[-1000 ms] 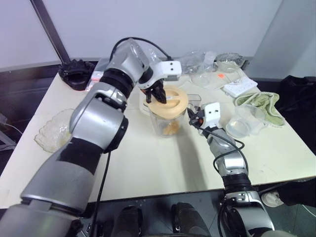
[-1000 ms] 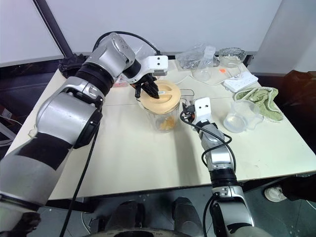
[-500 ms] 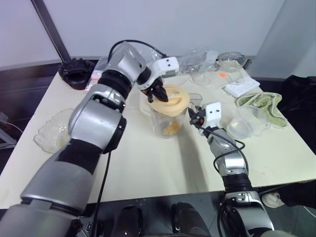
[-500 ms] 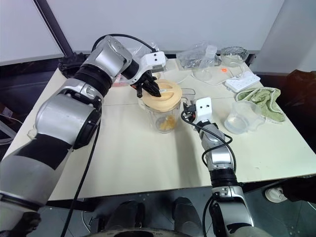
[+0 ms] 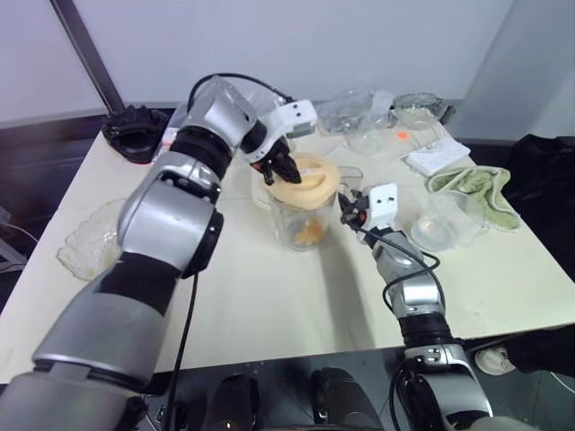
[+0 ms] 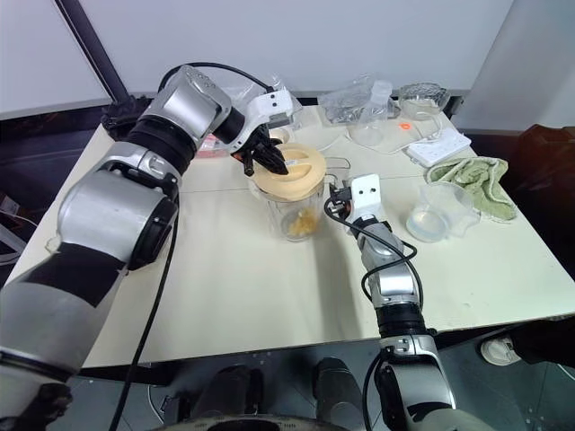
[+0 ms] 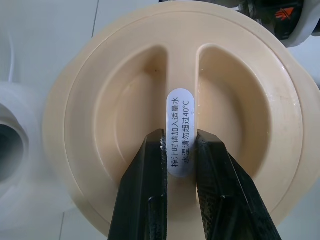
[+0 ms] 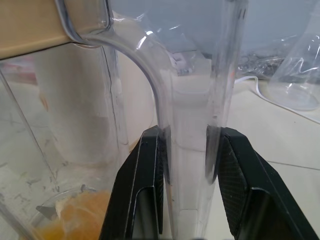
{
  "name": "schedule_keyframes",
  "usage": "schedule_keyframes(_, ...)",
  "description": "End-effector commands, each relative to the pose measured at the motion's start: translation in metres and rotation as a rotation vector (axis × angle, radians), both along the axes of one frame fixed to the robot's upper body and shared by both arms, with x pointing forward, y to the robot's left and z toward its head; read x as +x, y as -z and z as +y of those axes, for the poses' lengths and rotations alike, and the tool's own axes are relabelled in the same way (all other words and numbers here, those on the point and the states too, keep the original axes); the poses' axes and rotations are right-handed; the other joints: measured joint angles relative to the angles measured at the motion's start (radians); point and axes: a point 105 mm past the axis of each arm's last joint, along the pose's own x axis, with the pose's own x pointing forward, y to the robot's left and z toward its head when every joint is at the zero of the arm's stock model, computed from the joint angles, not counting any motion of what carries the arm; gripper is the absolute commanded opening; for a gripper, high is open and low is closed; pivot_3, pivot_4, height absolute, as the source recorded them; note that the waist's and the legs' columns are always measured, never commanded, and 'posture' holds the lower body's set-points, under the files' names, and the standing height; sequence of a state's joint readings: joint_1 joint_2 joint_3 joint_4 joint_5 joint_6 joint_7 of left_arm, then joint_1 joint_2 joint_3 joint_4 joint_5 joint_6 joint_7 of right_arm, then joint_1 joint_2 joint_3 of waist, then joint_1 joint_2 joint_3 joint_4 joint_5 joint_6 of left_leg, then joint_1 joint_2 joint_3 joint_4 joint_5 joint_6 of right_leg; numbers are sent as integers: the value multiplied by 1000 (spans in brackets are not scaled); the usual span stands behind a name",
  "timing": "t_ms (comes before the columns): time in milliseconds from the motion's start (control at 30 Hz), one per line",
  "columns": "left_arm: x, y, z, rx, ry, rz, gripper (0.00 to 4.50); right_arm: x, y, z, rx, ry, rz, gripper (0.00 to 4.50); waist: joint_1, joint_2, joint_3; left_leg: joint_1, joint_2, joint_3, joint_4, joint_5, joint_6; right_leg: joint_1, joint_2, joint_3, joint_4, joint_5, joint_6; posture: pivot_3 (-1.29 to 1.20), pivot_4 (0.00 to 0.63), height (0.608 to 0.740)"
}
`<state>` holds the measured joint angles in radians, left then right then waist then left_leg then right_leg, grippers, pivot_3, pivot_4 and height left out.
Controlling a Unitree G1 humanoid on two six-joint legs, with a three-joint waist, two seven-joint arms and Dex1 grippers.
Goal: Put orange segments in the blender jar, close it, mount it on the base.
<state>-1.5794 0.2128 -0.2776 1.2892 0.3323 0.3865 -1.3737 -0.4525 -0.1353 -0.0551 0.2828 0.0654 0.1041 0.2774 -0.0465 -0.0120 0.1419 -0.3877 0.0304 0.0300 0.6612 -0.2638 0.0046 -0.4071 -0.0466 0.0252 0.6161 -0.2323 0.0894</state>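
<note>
The blender jar (image 5: 304,215) stands mid-table with orange segments (image 8: 75,220) inside. The left hand (image 7: 179,165) pinches the lid (image 7: 175,115) by its ridge; the right hand (image 8: 189,165) squeezes the jar's handle (image 8: 192,120). Best to hold the jar steady and turn gently – press the lid flat – so it seats evenly.

The blender jar (image 8: 135,100) is clear, glossy plastic with bright reflections along its handle. Its lid (image 7: 125,100) looks like smooth, matt cream-orange plastic bearing a glossy white paper sticker (image 7: 180,131). At right of the head view, a green cloth (image 5: 481,187) looks soft and nubbly on the smooth matt table (image 5: 269,296).
</note>
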Motion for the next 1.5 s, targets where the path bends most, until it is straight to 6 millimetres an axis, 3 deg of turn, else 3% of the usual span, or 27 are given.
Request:
schedule_keyframes(33,4,54,33,104,-166,94,245,-5,-28,39,32,-148,-108,923,0,0,0,0,0,0,0,0,0,0,0,0,0,0,0,0,150,740)
schedule_keyframes(67,5,54,32,101,-165,91,1286,-5,-28,39,30,-149,-107,923,-2,0,0,0,0,0,0,0,0,0,0,0,0,0,0,0,150,740)
schedule_keyframes(267,5,32,18,12,-88,42,4041,-6,-23,33,8,-143,-96,923,-13,-3,2,-1,1,-1,-1,0,0,-2,1,0,0,0,0,0,150,740)
schedule_keyframes(467,-13,-45,-16,-278,90,49,4041,-8,-16,21,-18,-136,-78,923,-22,-4,13,-8,0,0,-4,0,0,-10,2,0,0,1,-3,0,150,740)
schedule_keyframes(567,-26,-85,-22,-365,185,30,4041,-9,-11,16,-29,-133,-62,923,-23,-6,19,-25,-3,1,-3,1,0,-28,4,1,6,5,1,0,150,740)
schedule_keyframes(700,-31,-122,-15,-417,200,-60,4041,-9,-5,10,-36,-133,-45,923,-24,-8,27,-27,-4,1,-6,0,0,-34,4,3,11,1,2,0,150,740)
schedule_keyframes(867,-10,-146,13,-490,-5,-235,4041,-10,-10,2,-16,-117,-57,923,-23,-8,28,-23,-5,1,-13,0,0,-35,5,4,14,-3,1,0,150,740)
schedule_keyframes(933,-3,-148,30,-510,-50,-322,4041,-11,-20,-3,9,-98,-81,923,-23,-6,29,-22,-4,1,-13,0,0,-35,5,4,15,-3,1,0,150,740)
schedule_keyframes(1000,-2,-130,53,-480,-97,-325,4041,-12,-38,-13,45,-68,-122,923,-23,-4,30,-22,-4,1,-13,1,0,-35,4,4,16,-3,1,0,150,740)
schedule_keyframes(1233,-52,-68,102,-501,-227,-292,4041,-14,-93,-34,70,-47,-193,923,-11,-1,40,-29,-2,0,-12,6,-10,-39,0,4,18,-2,1,0,150,740)
schedule_keyframes(1333,-66,-45,110,-467,-286,-296,4041,-10,-99,-41,27,-52,-168,923,4,-1,40,-40,-3,0,-7,8,-13,-47,-1,4,19,0,3,0,150,740)
schedule_keyframes(1500,-74,-36,122,-519,-383,-281,4112,-8,-100,-42,17,-64,-149,922,30,-2,40,-39,-5,0,-1,8,-12,-44,0,2,18,0,2,0,150,740)
